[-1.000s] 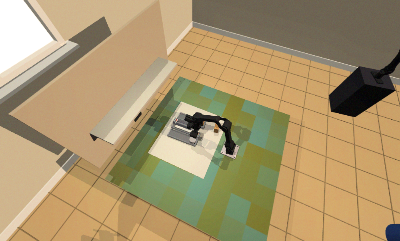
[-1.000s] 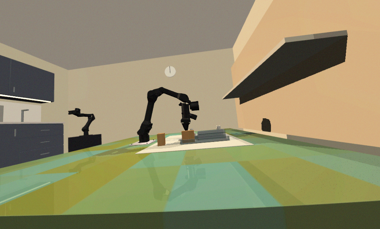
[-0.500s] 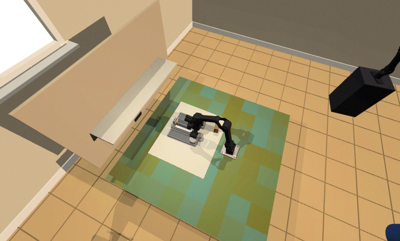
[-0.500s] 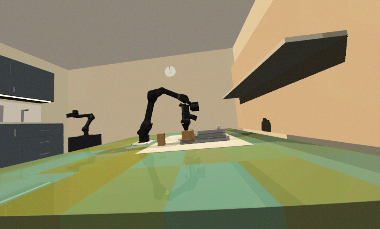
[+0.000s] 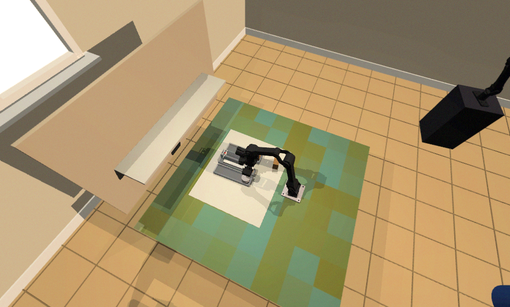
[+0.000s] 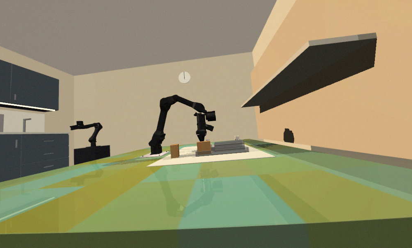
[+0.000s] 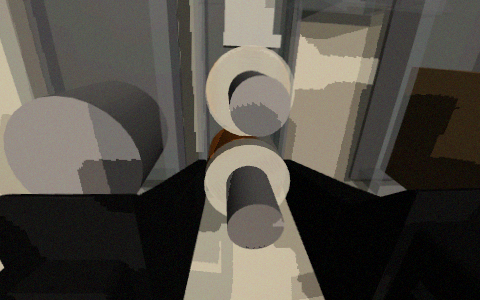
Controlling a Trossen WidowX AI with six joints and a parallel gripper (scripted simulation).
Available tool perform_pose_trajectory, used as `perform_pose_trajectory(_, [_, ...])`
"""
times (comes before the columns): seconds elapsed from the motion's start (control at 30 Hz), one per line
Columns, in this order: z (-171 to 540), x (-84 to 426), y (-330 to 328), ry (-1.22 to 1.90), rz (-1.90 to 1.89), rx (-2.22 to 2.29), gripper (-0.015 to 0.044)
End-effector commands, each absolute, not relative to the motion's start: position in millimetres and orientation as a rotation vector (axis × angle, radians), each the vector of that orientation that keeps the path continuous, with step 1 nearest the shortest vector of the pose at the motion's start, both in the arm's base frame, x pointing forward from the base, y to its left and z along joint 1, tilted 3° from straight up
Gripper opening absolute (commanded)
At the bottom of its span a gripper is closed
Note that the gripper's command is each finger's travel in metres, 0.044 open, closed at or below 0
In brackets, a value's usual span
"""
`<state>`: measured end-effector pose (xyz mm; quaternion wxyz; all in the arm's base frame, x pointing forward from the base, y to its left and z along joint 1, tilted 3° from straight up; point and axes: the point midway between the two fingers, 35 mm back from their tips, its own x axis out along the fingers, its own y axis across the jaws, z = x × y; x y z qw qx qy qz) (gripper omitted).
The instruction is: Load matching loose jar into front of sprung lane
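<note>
In the wrist view my gripper (image 7: pixel 244 167) (image 6: pixel 201 140) is shut on an upright jar with a pale shoulder (image 7: pixel 215 182), an amber body and a grey knob-like cap. A second jar (image 7: pixel 218 90) with the same pale shoulder and grey cap stands in the sprung lane (image 7: pixel 288 55), directly behind the held jar. The white pusher plate (image 7: pixel 251 25) is behind that second jar. The held jar is in line with the lane at its front end. The gap between the jars' lower bodies, the front stop and the held jar's base are hidden, so I cannot tell if it rests on the floor.
A wide grey-topped jar (image 7: pixel 59 140) (image 5: pixel 245 178) stands in the neighbouring lane, left in the wrist view. A brown box (image 7: pixel 454 125) (image 6: pixel 203 146) stands in the lane on the other side. Another brown box (image 5: pixel 275 163) (image 6: pixel 174 150) stands nearer the arm base. A shelf (image 5: pixel 173 126) (image 6: pixel 318 67) overhangs behind.
</note>
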<state>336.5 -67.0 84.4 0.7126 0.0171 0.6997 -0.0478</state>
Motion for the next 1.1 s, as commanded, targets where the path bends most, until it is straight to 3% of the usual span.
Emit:
perform_pose_trajectory(0.0, [83, 342, -68, 1.527, -0.112, 0.039, 0.0000])
perform_pose_trajectory(1.07, [73, 341, -68, 1.527, -0.112, 0.039, 0.0000])
